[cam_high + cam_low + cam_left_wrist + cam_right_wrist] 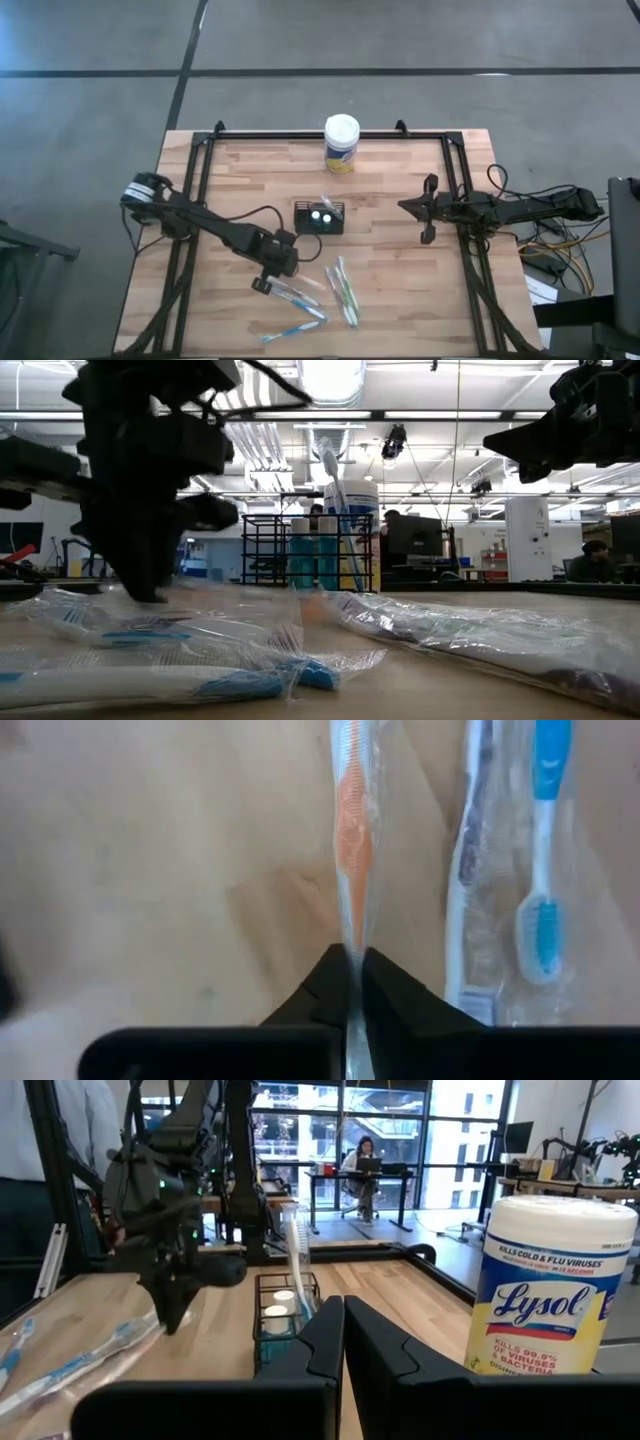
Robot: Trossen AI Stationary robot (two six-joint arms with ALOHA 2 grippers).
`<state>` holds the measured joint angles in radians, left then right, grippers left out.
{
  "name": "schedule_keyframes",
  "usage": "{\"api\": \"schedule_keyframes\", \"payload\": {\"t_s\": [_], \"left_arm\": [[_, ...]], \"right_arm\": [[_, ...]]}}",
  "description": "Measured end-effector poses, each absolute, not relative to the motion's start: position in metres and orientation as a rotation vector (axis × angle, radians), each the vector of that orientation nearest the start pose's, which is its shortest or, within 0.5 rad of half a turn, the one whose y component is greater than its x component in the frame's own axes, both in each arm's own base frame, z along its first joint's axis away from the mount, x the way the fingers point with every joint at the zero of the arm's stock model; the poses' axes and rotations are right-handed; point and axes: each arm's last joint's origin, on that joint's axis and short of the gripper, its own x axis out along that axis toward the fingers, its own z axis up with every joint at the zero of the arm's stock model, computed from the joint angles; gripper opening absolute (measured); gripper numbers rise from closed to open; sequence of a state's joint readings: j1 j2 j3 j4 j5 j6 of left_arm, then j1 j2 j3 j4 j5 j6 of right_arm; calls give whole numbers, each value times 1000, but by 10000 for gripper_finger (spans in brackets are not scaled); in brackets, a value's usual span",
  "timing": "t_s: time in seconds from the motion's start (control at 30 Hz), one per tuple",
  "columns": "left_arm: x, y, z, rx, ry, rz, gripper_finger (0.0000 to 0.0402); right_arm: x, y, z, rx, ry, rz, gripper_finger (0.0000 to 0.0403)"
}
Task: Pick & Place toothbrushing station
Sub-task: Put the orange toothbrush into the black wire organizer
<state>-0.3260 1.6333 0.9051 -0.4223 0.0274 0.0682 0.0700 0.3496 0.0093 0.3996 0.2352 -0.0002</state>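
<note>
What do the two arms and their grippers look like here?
Both arms are matte black, slim jointed links with black cables trailing to the table edges. The left arm has pale patches on its black base joint. Left gripper and right gripper each have two black wedge-shaped fingers; no markings are visible.

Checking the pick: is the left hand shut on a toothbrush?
Shut. In the left wrist view the left hand pinches the clear wrapper of the orange toothbrush, fingers meeting around it on the wooden table.
</note>
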Motion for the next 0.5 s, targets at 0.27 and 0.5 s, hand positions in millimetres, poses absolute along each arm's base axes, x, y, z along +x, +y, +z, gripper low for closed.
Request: {"api": "schedule_keyframes", "payload": {"t_s": [0.27,0.5], "left_arm": [[257,-87,204,402,1077,-142,27],[232,-90,258,654,900,92,15]], "right_arm": [[119,2,175,36,-68,-165,11],[122,3,189,97,-120,-110,66]]}}
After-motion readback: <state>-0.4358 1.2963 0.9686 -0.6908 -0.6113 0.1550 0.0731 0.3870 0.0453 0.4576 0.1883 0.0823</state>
